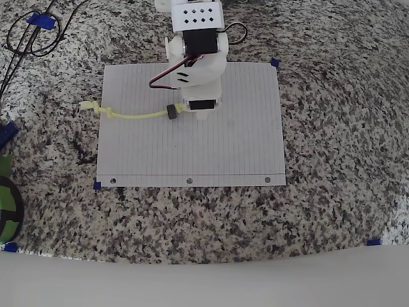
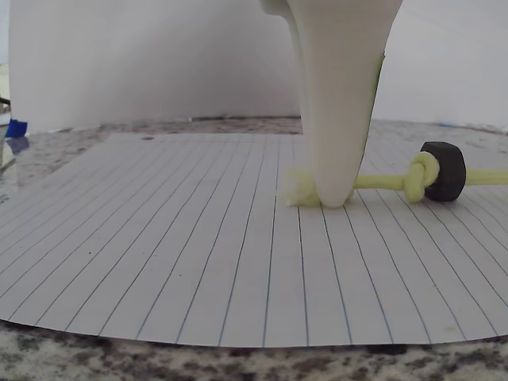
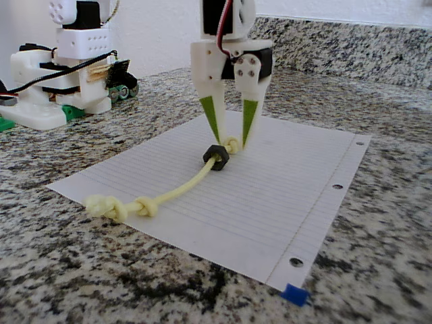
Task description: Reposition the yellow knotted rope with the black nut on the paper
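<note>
In the overhead view, the rope (image 1: pixel 131 116) began at the left with its knotted end hanging just off the left edge of the paper (image 1: pixel 243 147) onto the speckled counter (image 1: pixel 332 128), then ran rightward across the sheet to the nut (image 1: pixel 171 112), which sat threaded on it near the far end. Just right of the nut the white arm covered the rope's tip, so the gripper (image 1: pixel 198 110) could barely be made out there. The fixed view showed the same order: two knots at the near left (image 3: pixel 121 206), the cord curving up to the nut (image 3: pixel 215 154), then another knot touching it, then the gripper (image 3: pixel 230 143) pointing straight down with its fingers apart, their tips straddling that last bit of rope. In the wrist view one finger (image 2: pixel 337 119) stood on the paper against the frayed end (image 2: pixel 297 189); whether it was pressing the cord was hard to say.
</note>
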Action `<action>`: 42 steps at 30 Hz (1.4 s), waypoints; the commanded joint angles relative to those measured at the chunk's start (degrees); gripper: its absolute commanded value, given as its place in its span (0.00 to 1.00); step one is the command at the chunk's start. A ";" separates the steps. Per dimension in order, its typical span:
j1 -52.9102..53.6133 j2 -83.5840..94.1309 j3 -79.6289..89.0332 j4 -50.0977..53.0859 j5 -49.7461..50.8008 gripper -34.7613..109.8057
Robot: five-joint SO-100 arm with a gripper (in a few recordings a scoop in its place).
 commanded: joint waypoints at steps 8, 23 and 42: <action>0.35 0.35 -1.85 0.35 0.53 0.31; 5.01 22.68 -1.32 0.35 -0.26 0.24; 16.70 61.08 1.23 -10.37 -18.28 0.24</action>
